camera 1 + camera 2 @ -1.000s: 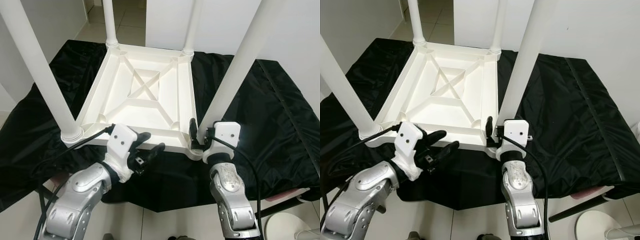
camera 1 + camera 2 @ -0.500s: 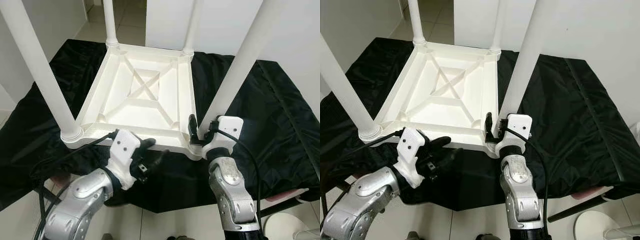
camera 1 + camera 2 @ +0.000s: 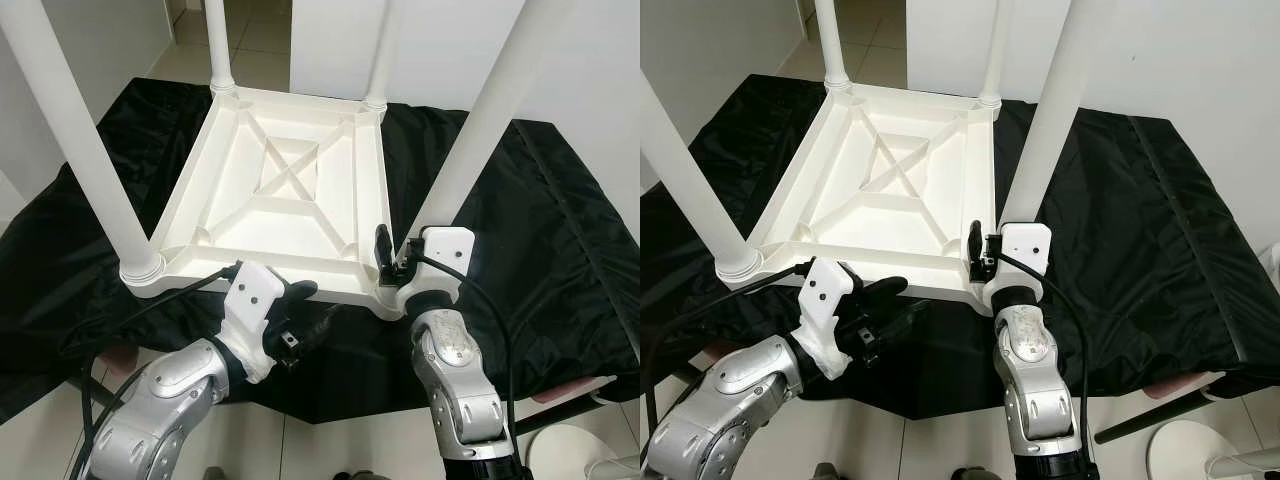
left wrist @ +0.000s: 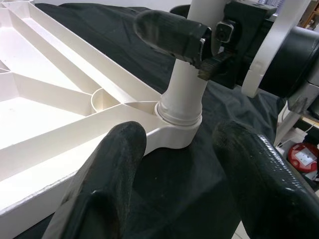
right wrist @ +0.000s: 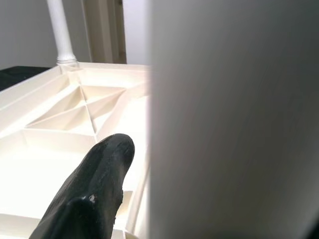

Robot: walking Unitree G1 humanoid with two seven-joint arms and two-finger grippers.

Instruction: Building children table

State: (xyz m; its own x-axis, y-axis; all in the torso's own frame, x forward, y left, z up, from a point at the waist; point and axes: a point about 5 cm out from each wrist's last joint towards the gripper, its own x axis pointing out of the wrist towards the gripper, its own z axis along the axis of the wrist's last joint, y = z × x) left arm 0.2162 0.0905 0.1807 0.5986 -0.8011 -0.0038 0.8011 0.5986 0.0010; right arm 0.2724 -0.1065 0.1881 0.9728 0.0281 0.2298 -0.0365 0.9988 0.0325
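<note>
A white children's table (image 3: 300,268) lies upside down on a black cloth, its four legs pointing up. My right gripper (image 3: 398,262) is open around the near right leg (image 3: 470,150) just above its socket; one black finger (image 5: 94,194) stands clear of the leg (image 5: 234,124), and the other is hidden behind it. In the left wrist view that finger (image 4: 169,32) is above the leg's base (image 4: 182,99). My left gripper (image 3: 320,300) hangs open over the cloth just before the table's front edge, its fingers (image 4: 109,189) spread with nothing between them.
The black cloth (image 3: 540,230) covers the low platform and hangs over its front. The near left leg (image 3: 80,150) and two far legs (image 3: 220,45) stand tall around the frame. A round white object (image 3: 580,450) sits on the tiled floor at the lower right.
My right wrist has turned about the near right leg and come back upright. My left gripper has drifted right along the table's front edge.
</note>
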